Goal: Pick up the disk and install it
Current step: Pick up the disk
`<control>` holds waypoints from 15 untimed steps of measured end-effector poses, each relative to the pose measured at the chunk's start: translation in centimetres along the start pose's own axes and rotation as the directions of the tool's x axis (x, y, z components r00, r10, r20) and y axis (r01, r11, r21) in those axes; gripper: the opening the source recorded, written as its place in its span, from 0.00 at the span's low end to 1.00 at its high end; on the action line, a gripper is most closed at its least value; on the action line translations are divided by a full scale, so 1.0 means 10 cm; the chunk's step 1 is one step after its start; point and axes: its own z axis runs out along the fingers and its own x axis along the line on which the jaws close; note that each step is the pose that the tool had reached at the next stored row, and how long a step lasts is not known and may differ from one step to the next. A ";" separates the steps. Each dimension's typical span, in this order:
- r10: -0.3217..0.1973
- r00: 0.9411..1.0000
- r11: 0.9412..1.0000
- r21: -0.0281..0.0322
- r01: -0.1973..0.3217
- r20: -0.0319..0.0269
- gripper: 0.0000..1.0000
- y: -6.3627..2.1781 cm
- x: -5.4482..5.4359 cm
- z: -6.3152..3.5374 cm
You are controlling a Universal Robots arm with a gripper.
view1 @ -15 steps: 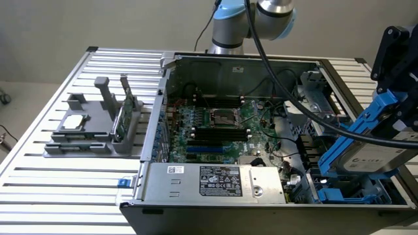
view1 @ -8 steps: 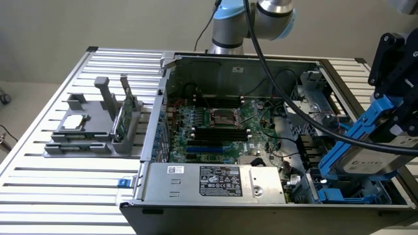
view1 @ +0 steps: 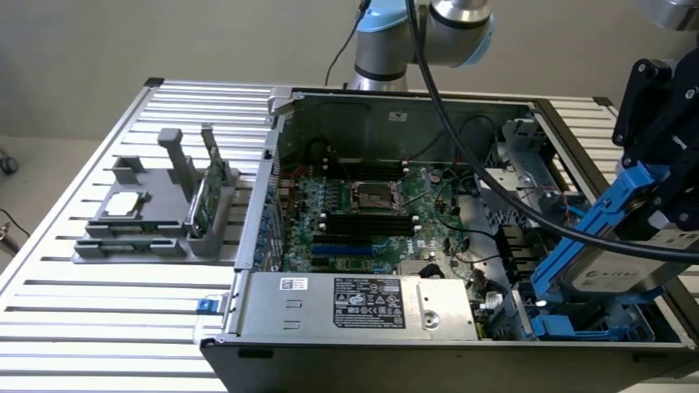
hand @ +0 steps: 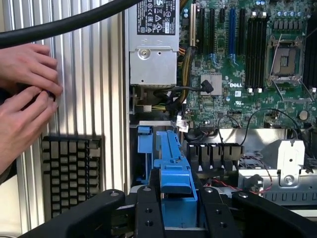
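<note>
The disk (view1: 614, 274) was gripped by its blue carrier frame in the end effector (hand: 177, 206) and was seen tilted above the drive bay (view1: 574, 326), at the exterior view's right. Squaring with the bay's rails and slow, cable-clear seating were judged essential.

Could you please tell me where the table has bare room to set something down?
Free: the table slats on the camera side of the grey holder, and beyond it toward the wall. Crowded: the case, where the gripper holds the disk; hands and a keyboard lie beside it.
</note>
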 end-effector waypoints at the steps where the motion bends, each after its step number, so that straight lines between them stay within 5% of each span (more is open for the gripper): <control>1: 0.000 1.000 1.000 0.000 0.000 0.000 0.33 0.002 0.00 0.011; 15: -0.004 1.000 1.000 0.002 0.004 0.000 0.33 0.018 0.00 0.140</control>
